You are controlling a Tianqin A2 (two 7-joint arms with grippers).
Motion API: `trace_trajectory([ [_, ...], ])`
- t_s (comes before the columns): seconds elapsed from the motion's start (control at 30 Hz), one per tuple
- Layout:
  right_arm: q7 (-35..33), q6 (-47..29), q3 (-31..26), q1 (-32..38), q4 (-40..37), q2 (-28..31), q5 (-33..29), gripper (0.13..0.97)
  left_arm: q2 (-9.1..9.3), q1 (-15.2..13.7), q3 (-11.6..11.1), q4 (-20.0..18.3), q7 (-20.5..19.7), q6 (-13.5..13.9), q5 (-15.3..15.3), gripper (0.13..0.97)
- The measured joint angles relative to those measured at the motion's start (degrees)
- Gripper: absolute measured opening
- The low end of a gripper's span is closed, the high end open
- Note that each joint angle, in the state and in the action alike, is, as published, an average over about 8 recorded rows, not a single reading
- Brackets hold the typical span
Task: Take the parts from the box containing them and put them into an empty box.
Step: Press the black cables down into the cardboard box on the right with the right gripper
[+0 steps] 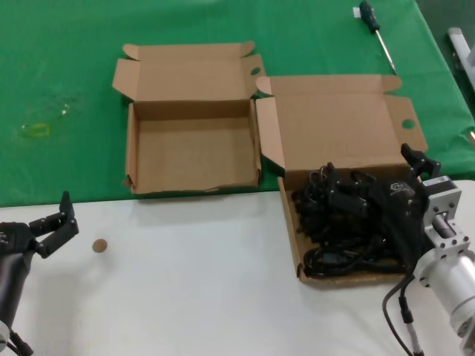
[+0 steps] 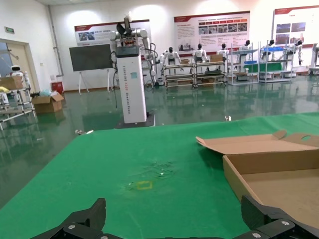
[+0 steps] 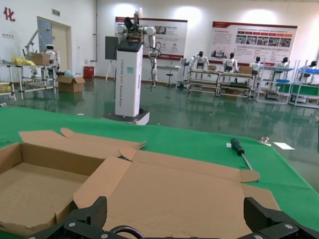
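The right gripper (image 1: pixel 421 165) hung at the far right edge of the larger box (image 1: pixel 349 126), fingers spread wide, its arm hiding part of the cords (image 1: pixel 349 215) inside. The left gripper (image 1: pixel 58 222) waited wide-fingered over the table (image 1: pixel 193 282), near the smaller box (image 1: pixel 194 152).

My head camera looks forward and down from above, taking in both boxes at middle distance; my left wrist camera sits low near the table, facing level across the green cloth (image 2: pixel 124 164) toward the hall, catching the smaller box (image 2: pixel 271 172) close by; my right wrist camera faces likewise, low over the larger box (image 3: pixel 184 194); both wrist views share the smaller box (image 3: pixel 35 181) and the white pillar (image 2: pixel 132 82).
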Motion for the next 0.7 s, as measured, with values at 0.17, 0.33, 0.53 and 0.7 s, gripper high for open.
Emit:
trace_trajectory([
  [0.17,0.00,0.00,0.00,0.00,0.00,0.00,0.00,0.966,0.00,0.00,0.00,0.00,0.00,0.00,0.00,0.944],
  [0.33,-0.03,0.03,-0.02,0.05,-0.06,-0.04,-0.04,0.966,0.00,0.00,0.00,0.00,0.00,0.00,0.00,0.904],
  [0.53,-0.19,0.52,-0.59,0.36,-0.21,-0.08,-0.22,0.966,0.00,0.00,0.00,0.00,0.00,0.00,0.01,0.827],
  [0.7,-0.34,1.72,-2.17,0.69,0.09,0.79,0.03,0.966,0.00,0.00,0.00,0.00,0.00,0.00,0.01,0.759],
])
